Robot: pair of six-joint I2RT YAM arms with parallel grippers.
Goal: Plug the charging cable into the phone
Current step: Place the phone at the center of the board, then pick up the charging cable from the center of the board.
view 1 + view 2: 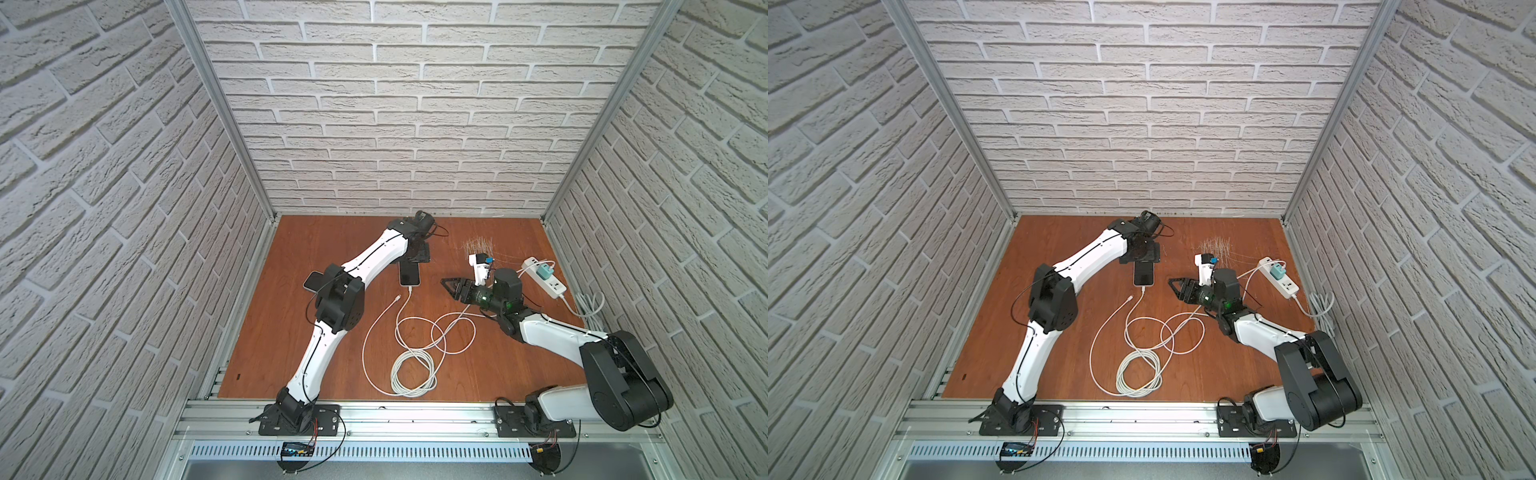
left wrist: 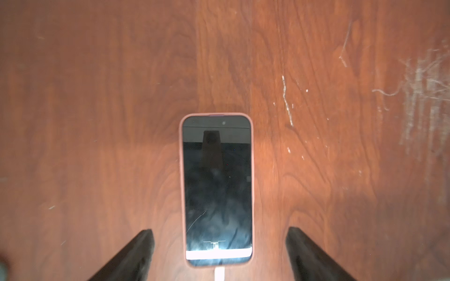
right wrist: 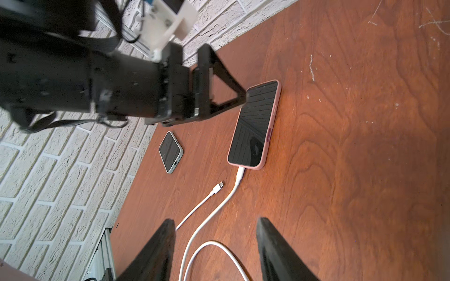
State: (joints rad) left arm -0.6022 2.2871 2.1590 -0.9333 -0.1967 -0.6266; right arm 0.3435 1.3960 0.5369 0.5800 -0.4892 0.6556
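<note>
Wooden table (image 1: 478, 365): two phones (image 3: 254, 126) (image 3: 170, 152), perhaps two cables (image 3: 237, 181) (image 3: 194, 210)

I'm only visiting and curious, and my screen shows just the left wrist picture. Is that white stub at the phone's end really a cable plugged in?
Observer: Yes. The right wrist view shows the charging cable seated in the end port of the pink-cased phone.
Visitor: Where does it run from there?
Observer: In both top views it curls into loops on the table between the two arms.
Visitor: Is anything else lying about?
Observer: A second phone lies flat nearby, with nothing in its port.
</note>
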